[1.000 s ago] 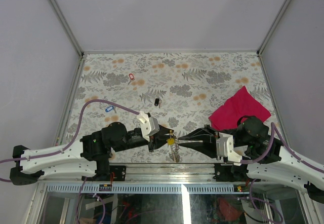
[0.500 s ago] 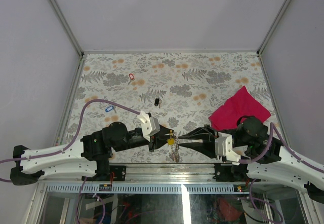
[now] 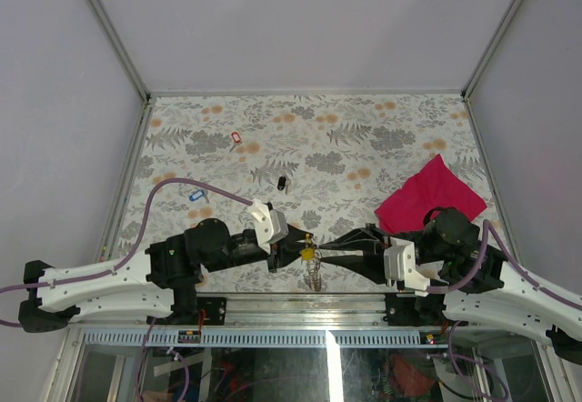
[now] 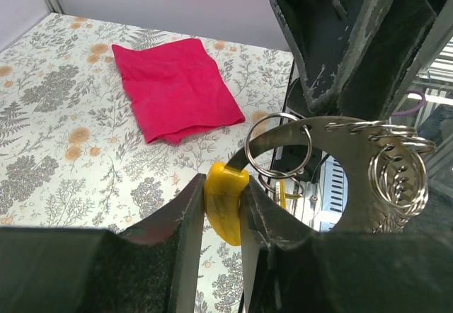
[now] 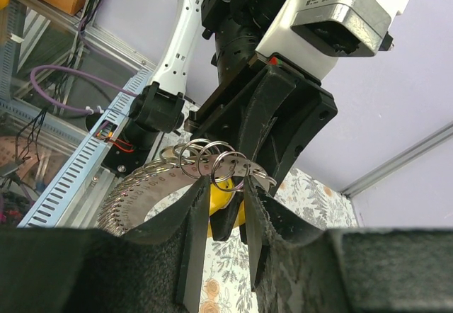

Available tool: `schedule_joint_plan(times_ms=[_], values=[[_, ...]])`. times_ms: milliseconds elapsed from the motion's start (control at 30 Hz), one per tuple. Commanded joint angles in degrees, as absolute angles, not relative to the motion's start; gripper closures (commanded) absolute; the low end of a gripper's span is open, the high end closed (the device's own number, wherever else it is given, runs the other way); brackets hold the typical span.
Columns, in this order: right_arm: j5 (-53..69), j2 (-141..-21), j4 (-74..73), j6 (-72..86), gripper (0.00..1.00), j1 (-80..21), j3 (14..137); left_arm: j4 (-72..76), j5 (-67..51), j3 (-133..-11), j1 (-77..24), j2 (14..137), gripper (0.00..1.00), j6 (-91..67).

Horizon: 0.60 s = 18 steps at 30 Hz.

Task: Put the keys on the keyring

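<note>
Left pincer (image 4: 221,217) is clenched on the yellow plastic piece (image 4: 225,196), with the keyring (image 4: 279,116) looped just above it, at the counter's (image 3: 364,138) near edge. Right pincer (image 5: 225,207) flanks that ring; I cannot tell whether it grips. This looks like steadying the ring for threading. Next comes closing the right pincer at the ring; black key (image 3: 283,183), blue key (image 3: 195,195) and red key (image 3: 236,136) lie well apart, and the spare rings (image 4: 400,175) crowd the spot.
</note>
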State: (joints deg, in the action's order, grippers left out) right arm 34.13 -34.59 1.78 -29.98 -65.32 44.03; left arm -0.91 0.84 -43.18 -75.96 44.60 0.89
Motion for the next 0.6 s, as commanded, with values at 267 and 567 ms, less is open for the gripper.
schedule_joint_plan(times_ms=[267, 567], values=[[33.56, -35.55, 4.17, -29.46, 0.74, -65.81, 45.67, 2.11, 0.58, -45.29, -75.57, 44.75, 1.0, 1.27], [31.63, -34.71, 4.35, -28.66, 0.85, -65.74, 45.63, 2.19, 0.58, -45.48, -75.58, 44.91, 1.0, 1.42]])
